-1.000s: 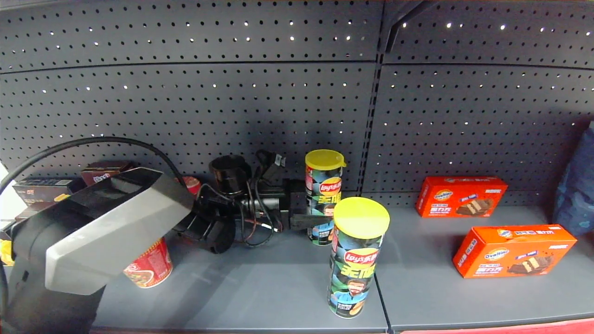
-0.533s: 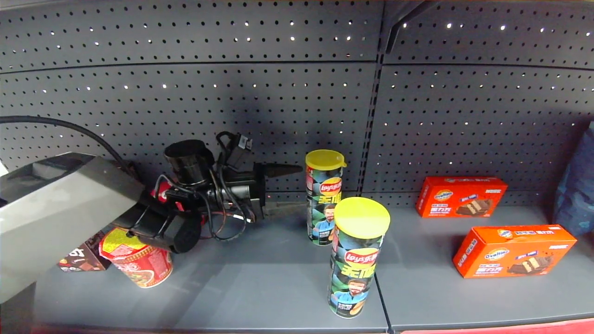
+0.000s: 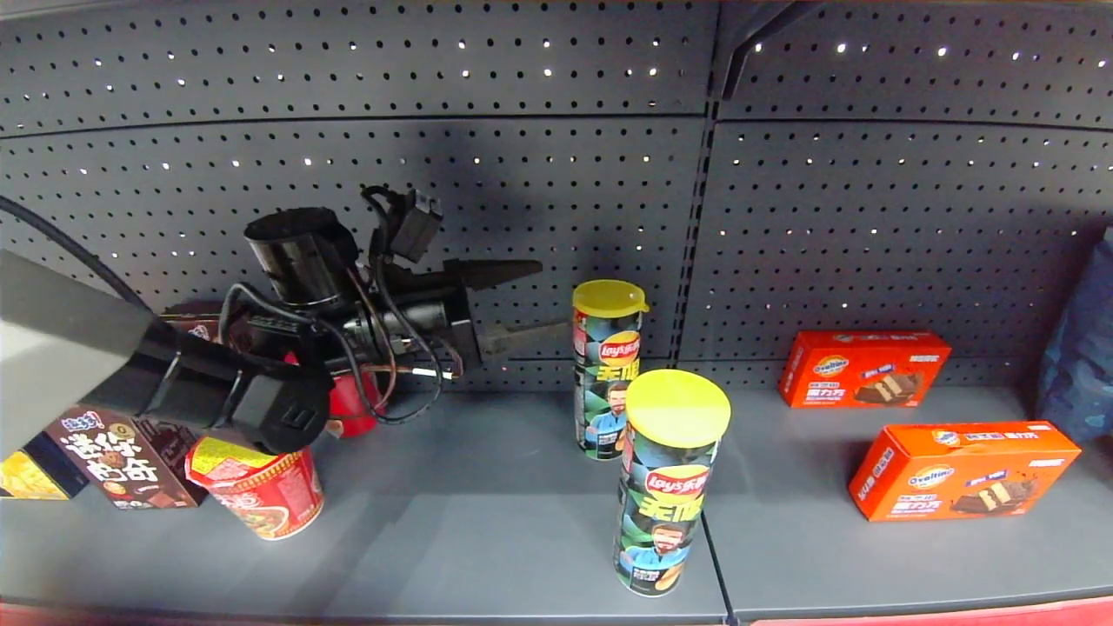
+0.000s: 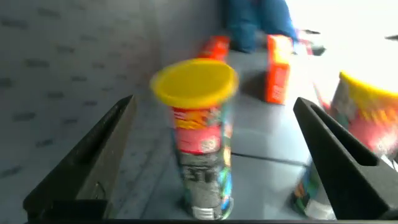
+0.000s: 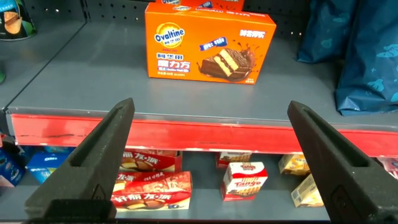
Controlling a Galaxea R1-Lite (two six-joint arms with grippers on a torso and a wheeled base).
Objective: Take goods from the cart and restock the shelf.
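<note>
Your left gripper (image 3: 553, 298) backed off rear chips can (image 3: 608, 374), rose, spread wide, empty. Right gripper (image 5: 208, 106) spread too, before orange box (image 5: 209, 43). Noodle cup (image 3: 261, 489) below left arm; red thing (image 3: 352, 404) behind, maybe another cup.

The left gripper (image 3: 549, 300) hangs over the shelf (image 3: 487, 522). Just ahead of its fingertips stands the rear can (image 3: 607, 374), with the front can (image 3: 669, 487) nearer the shelf edge. The back box (image 3: 863, 368) and front box (image 3: 963, 469) lie well beyond. The noodle cup (image 3: 261, 491) sits behind, under the wrist.
</note>
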